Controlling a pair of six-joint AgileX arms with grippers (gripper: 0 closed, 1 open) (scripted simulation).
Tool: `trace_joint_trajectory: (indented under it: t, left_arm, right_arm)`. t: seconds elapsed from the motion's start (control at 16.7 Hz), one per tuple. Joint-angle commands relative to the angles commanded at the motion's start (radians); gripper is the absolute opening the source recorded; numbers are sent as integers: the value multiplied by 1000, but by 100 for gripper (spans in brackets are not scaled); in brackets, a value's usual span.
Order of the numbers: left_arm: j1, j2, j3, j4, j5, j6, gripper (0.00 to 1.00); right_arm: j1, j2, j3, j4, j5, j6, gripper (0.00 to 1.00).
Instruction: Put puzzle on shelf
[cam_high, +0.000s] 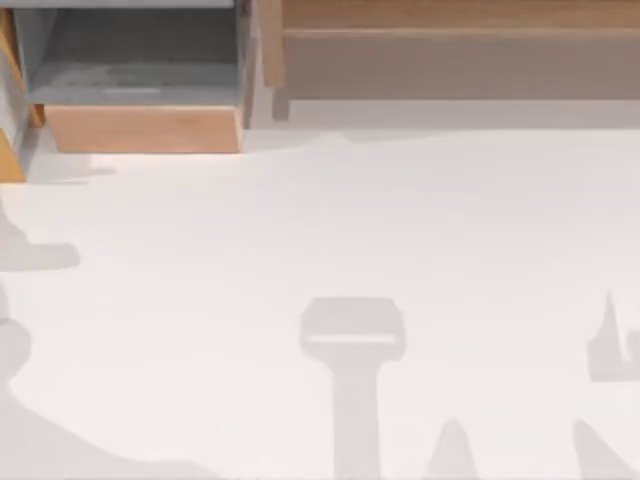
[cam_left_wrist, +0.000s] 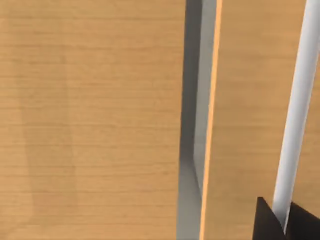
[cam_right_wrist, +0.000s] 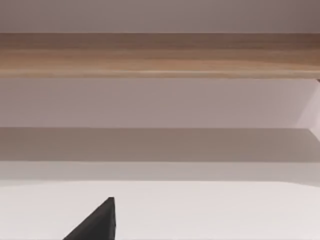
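The puzzle is out of view. The shelf (cam_high: 450, 20), a long light-brown ledge over a brown board, runs along the table's back right. In the right wrist view its wooden front edge (cam_right_wrist: 160, 55) stretches across ahead, with a shaded recess beneath it. A dark fingertip (cam_right_wrist: 97, 222) of my right gripper juts in over the white table, well short of the shelf. In the left wrist view both dark fingertips (cam_left_wrist: 280, 222) of my left gripper sit around a long grey bar in front of light wooden panels (cam_left_wrist: 100, 120) split by a narrow grey gap.
A grey-lined box with a wooden front (cam_high: 140, 125) stands at the table's back left, beside the shelf's end. The white table (cam_high: 320, 230) carries arm shadows, one of them gripper-shaped (cam_high: 352, 330) near the front middle.
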Motion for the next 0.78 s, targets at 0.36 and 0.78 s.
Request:
trace_joint_trajectory:
  t: [0.36,0.78]
  left_arm:
    - [65,-71,-170,95,65,4,0]
    - [108,-97,-238,136,103,7,0]
  right_arm:
    - [0,0,0,0,0,0,100]
    - [0,0,0,0,0,0,100]
